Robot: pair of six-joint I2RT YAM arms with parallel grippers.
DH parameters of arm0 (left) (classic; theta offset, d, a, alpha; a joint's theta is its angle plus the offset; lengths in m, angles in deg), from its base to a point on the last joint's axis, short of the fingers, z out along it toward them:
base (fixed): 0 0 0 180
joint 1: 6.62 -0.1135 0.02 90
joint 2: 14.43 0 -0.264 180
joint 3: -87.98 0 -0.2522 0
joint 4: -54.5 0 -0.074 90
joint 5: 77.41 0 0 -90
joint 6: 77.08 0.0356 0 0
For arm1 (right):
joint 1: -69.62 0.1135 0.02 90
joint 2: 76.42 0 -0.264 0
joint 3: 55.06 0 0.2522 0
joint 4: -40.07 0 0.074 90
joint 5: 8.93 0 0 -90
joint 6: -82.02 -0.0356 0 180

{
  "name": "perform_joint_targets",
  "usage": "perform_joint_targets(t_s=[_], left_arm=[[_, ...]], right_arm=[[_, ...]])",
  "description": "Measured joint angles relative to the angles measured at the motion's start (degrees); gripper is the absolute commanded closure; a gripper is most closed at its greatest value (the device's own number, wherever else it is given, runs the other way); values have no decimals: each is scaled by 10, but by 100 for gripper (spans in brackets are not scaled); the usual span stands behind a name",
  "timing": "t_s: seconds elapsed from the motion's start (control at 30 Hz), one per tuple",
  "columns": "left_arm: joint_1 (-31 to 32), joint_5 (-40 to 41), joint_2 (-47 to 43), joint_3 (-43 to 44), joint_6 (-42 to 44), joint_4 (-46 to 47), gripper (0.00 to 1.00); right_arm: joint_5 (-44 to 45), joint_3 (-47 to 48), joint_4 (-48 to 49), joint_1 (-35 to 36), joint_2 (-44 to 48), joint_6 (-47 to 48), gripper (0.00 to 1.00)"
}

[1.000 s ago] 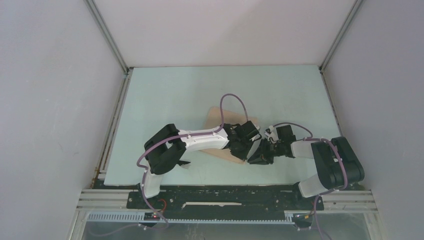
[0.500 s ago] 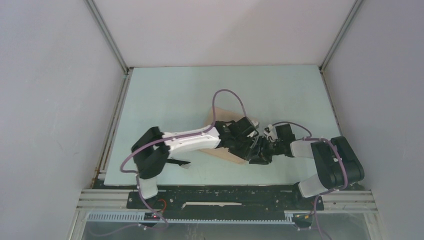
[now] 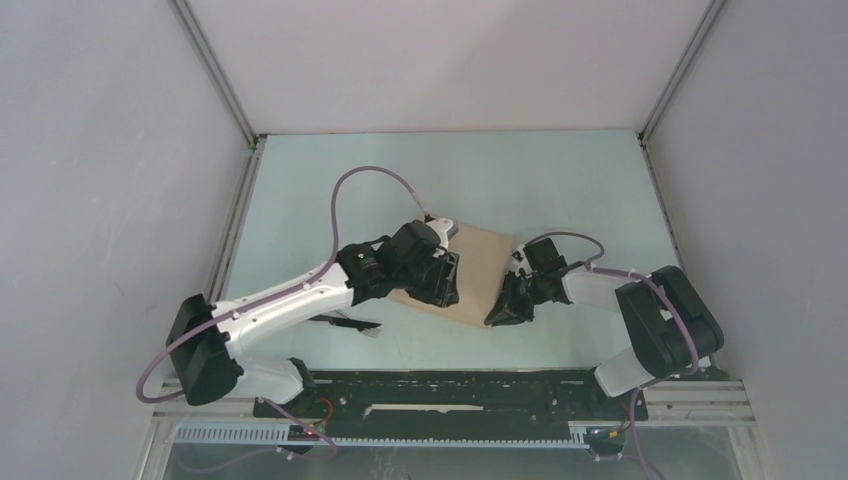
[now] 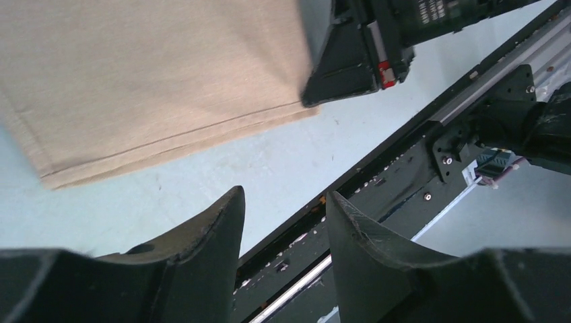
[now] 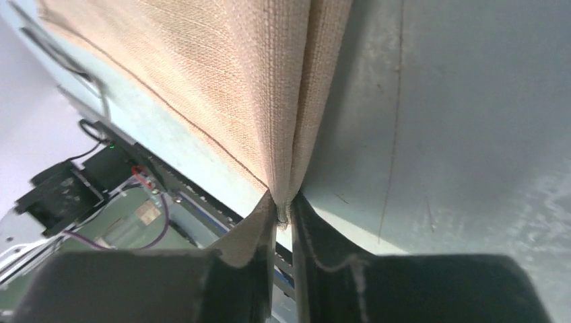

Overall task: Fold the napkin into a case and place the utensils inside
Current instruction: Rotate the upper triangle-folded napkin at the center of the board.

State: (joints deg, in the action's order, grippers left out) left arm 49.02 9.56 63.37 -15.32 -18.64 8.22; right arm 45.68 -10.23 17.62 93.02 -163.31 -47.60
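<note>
The tan napkin (image 3: pixel 482 268) lies folded in the middle of the table, its doubled near edge showing in the left wrist view (image 4: pixel 155 81). My right gripper (image 3: pixel 500 312) is shut on the napkin's near right corner, and the cloth (image 5: pixel 236 81) runs straight out from between the pinched jaws (image 5: pixel 283 202). My left gripper (image 3: pixel 438 292) hovers over the napkin's left part, open with nothing between its fingers (image 4: pixel 283 202). A black utensil (image 3: pixel 345 322) lies near the front edge, partly under the left arm. Other utensils are hidden.
The black base rail (image 3: pixel 450 385) runs along the near edge of the pale green table (image 3: pixel 400 180), close below both grippers. Grey walls enclose the table on three sides. The right gripper's body (image 4: pixel 350 60) shows at the napkin's corner in the left wrist view.
My left gripper opened, let go of the napkin and drew back to the left, uncovering more cloth. The right gripper shifted slightly left and holds the corner.
</note>
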Motion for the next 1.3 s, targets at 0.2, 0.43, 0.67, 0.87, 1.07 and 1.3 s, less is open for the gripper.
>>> perform_joint_targets(t_s=[0.2,0.43,0.67,0.87,1.07,1.3], left_arm=[[-29,-5,-71,-57,1,9,46],[-82,-33,-165,-103,5,20,46],[-102,-64,-213,-110,21,13,46],[-104,-82,-227,-115,22,6,46],[-107,-90,-238,-116,21,2,46],[-120,-92,-238,-133,21,3,45]], right_arm=[[71,104,-166,-2,-43,67,100],[106,166,-290,-57,-83,127,100],[163,239,-398,-81,-141,137,100],[275,307,-496,-112,-188,157,76],[506,404,-557,-113,-229,196,48],[660,518,-582,-51,-198,220,19]])
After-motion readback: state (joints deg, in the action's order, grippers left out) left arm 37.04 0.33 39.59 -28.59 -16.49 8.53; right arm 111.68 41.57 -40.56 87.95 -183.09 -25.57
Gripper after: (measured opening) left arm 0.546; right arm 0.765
